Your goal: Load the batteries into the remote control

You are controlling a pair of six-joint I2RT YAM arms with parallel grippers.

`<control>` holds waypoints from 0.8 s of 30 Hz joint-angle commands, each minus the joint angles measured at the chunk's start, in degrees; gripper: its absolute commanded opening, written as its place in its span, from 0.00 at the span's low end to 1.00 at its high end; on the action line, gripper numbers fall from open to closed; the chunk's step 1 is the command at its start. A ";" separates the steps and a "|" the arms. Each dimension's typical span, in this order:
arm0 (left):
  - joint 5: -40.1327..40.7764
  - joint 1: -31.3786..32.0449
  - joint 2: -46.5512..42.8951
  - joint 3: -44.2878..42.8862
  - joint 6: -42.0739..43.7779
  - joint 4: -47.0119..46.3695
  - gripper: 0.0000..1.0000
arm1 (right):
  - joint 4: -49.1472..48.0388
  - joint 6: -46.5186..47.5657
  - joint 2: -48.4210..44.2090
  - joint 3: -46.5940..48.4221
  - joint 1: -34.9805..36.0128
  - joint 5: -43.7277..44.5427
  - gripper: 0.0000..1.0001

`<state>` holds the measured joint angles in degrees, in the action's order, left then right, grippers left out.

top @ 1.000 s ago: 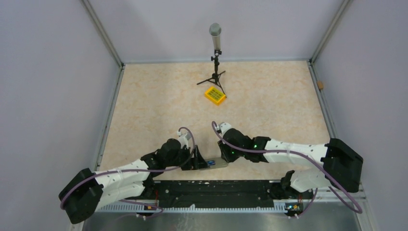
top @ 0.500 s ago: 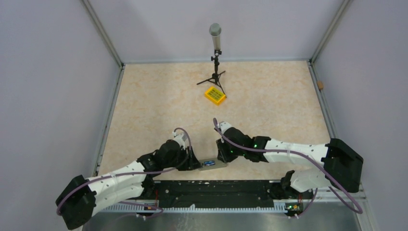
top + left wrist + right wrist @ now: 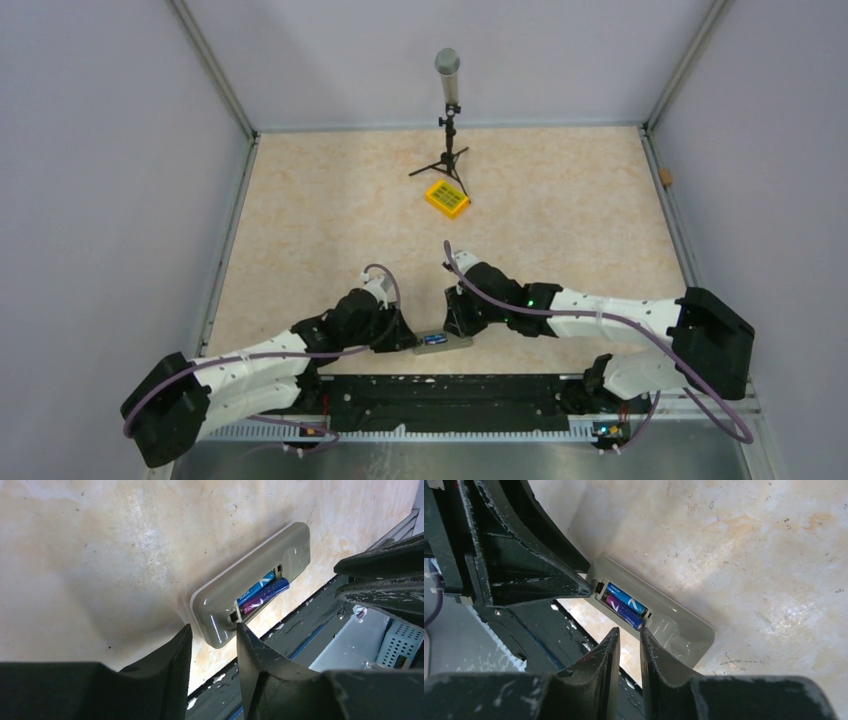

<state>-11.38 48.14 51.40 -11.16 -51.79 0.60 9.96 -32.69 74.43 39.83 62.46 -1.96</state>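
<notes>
the remote (image 3: 446, 341) lies back up on the table (image 3: 330, 220), close to the near edge and roughly along it, between the two arms. its battery bay is uncovered, and two batteries (image 3: 260, 591) lie side by side in it, one blue and one purple, in the half nearer the left arm. the left fingers (image 3: 175, 655) stand part open at that end of the remote. the remote's short end shows in the gap between the tips, but i cannot tell whether they pinch it or only straddle it. from the right wrist camera, a dark tip of the left fingers meets that end of the remote. the right fingers (image 3: 604, 660) hang over the remote's near long side, next to the purple battery's end. they are almost closed, with a thin slit left between them and nothing held in it. well back on the table, a yellow box (image 3: 447, 199) sits beside a microphone stand (image 3: 449, 110).
</notes>
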 commanded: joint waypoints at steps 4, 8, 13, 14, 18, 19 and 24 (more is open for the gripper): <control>-1.43 -0.15 1.44 -0.09 -1.46 -5.73 0.36 | -2.69 -1.12 1.02 0.72 0.16 -1.60 0.20; -2.13 -0.15 2.13 0.08 -1.73 -6.32 0.29 | -0.76 -0.47 3.00 1.70 0.82 -1.34 0.19; -3.00 -0.15 3.20 0.45 -2.06 -7.33 0.25 | -0.27 -1.17 4.58 2.06 1.48 -0.62 0.20; -3.23 -0.15 3.38 0.48 -2.08 -7.49 0.25 | -0.23 -1.16 4.79 2.09 1.59 -0.61 0.20; -3.54 -0.15 3.47 0.70 -2.26 -7.89 0.24 | -0.34 -1.57 5.10 2.09 1.81 -0.60 0.20; -3.57 -0.13 3.38 0.70 -2.26 -7.90 0.24 | -0.32 -1.70 5.06 2.09 1.83 -0.66 0.20; -3.56 -0.15 3.19 0.83 -2.35 -7.90 0.24 | -0.31 -2.35 5.08 2.18 2.10 -0.96 0.19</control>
<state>-13.47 47.99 54.54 -10.90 -53.91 -4.19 10.31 -33.93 79.42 39.86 63.70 -2.98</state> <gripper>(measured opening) 0.240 0.196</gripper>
